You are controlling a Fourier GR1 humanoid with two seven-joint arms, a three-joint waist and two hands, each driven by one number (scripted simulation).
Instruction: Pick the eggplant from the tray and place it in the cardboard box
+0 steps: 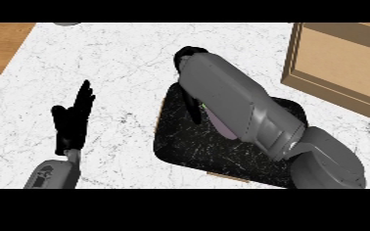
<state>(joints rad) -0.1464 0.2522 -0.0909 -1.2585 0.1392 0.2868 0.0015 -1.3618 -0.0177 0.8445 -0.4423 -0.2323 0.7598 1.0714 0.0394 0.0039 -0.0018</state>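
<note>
The right forearm [242, 105] comes in from the lower right corner and lies slantwise across the tray [180, 137], its grey casing covering most of the tray's middle and right. The right hand [189, 55] shows only as a black shape at the forearm's far end, past the tray's top edge and over the white counter [123, 58]; a dark finger [194, 108] hangs down along the forearm's left side over the tray. Whether this hand is spread, curled or holding something cannot be told, since the forearm hides it.

The eggplant [220, 125] lies on the tray, seen as a pale purple sliver with a bit of green at its upper end, tucked just beside and under the forearm's left edge. It is below the hand, nearer the wrist.

The box [318, 63] stands at the upper right, apart from the tray.

The left hand [72, 117] rests at the lower left, fingers straight and pointing up, well apart from the tray.
</note>
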